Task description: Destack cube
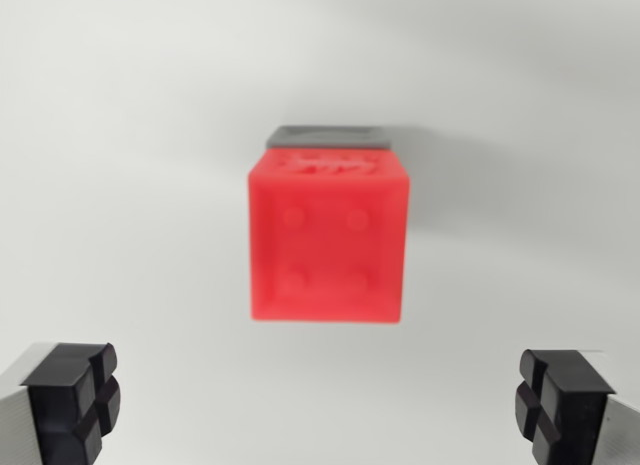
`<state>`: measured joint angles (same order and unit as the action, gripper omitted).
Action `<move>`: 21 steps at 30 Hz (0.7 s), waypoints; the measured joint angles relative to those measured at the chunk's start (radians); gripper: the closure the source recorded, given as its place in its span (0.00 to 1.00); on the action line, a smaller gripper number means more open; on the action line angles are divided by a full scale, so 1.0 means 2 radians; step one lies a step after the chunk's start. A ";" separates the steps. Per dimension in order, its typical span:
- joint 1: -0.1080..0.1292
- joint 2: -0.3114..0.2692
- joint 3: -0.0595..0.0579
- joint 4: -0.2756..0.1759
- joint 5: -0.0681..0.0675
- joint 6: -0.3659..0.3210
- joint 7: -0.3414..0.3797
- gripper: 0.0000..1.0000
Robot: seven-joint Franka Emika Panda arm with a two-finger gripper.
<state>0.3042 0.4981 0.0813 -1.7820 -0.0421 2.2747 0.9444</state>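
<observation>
A red cube (pixel 327 240) with four round studs on its facing side fills the middle of the wrist view. It sits stacked over a grey cube (pixel 328 136), of which only a thin strip shows past the red cube's upper edge. My gripper (pixel 315 405) is open and apart from the stack, toward the bottom of the picture. One black finger pad (pixel 72 398) shows at the wrist view's left and the other (pixel 560 400) at its right. Nothing is between the fingers.
The stack rests on a plain white surface (pixel 120 135) that spreads around it on all sides. A soft shadow falls to the wrist view's right of the cubes.
</observation>
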 joint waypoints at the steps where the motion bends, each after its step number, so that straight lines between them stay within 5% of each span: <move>1: 0.000 0.004 -0.001 -0.001 0.000 0.005 0.000 0.00; 21: 0.007 0.067 -0.009 -0.005 -0.002 0.071 0.001 0.00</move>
<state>0.3174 0.6317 0.0642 -1.7920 -0.0460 2.4164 0.9465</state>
